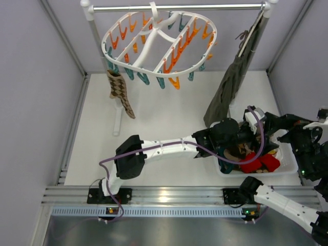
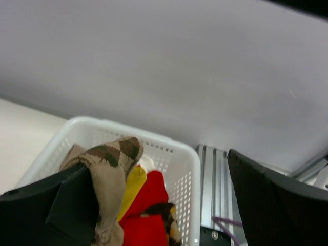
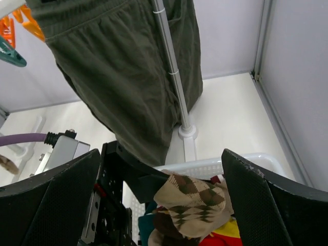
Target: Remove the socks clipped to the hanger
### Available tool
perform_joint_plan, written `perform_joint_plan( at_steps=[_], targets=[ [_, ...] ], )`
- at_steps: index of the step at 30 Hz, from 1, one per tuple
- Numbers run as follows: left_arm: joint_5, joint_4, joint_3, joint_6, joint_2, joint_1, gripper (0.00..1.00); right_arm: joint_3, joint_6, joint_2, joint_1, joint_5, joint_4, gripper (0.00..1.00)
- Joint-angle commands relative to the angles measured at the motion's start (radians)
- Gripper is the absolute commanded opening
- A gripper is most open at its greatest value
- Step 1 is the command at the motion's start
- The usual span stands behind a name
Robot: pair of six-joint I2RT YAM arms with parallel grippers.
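The white oval hanger [image 1: 159, 43] with orange and teal clips hangs from the rail. One argyle sock [image 1: 121, 90] is still clipped at its left side. My left gripper [image 1: 240, 139] is over the white basket [image 1: 289, 165]. In the left wrist view the left gripper [image 2: 159, 163] is wide open, and a tan argyle sock [image 2: 110, 154] drapes against its left finger above the basket [image 2: 190, 156]. My right gripper [image 1: 279, 125] is at the basket's far right. In its wrist view the right gripper [image 3: 161, 154] is open and empty, with the same sock [image 3: 195, 201] below it.
A long olive-green garment [image 1: 233, 82] hangs at the rail's right end, beside the post [image 3: 171, 72]. Red and yellow clothes [image 1: 261, 163] lie in the basket. The purple cable [image 1: 263, 136] loops over the basket. An aluminium rail [image 1: 169, 195] runs along the near edge.
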Motion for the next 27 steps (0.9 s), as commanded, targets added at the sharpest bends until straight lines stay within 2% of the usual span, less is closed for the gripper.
perform_joint_plan(
  at_steps=[1, 5, 8, 18, 24, 27],
  targets=[
    [-0.003, -0.154, -0.058, -0.01, -0.01, 0.004, 0.98, -0.022, 0.023, 0.004, 0.008, -0.096, 0.063, 1.0],
    [0.005, -0.169, -0.104, -0.003, -0.046, 0.004, 0.98, -0.034, 0.022, 0.032, 0.008, -0.092, 0.077, 1.0],
    [0.057, -0.241, -0.042, -0.019, -0.003, 0.015, 0.98, -0.033, 0.023, 0.043, 0.006, -0.108, 0.088, 0.99],
    [0.224, -0.71, 0.317, 0.011, 0.222, 0.018, 0.98, 0.001, 0.019, 0.062, 0.008, -0.089, 0.065, 1.0],
    [0.151, -0.927, 0.415, 0.088, 0.255, 0.018, 0.98, -0.003, 0.025, 0.066, 0.008, -0.086, 0.057, 0.99],
    [0.109, -0.978, 0.414, 0.114, 0.253, 0.018, 0.98, -0.008, 0.029, 0.069, 0.008, -0.091, 0.052, 0.99]
  ],
)
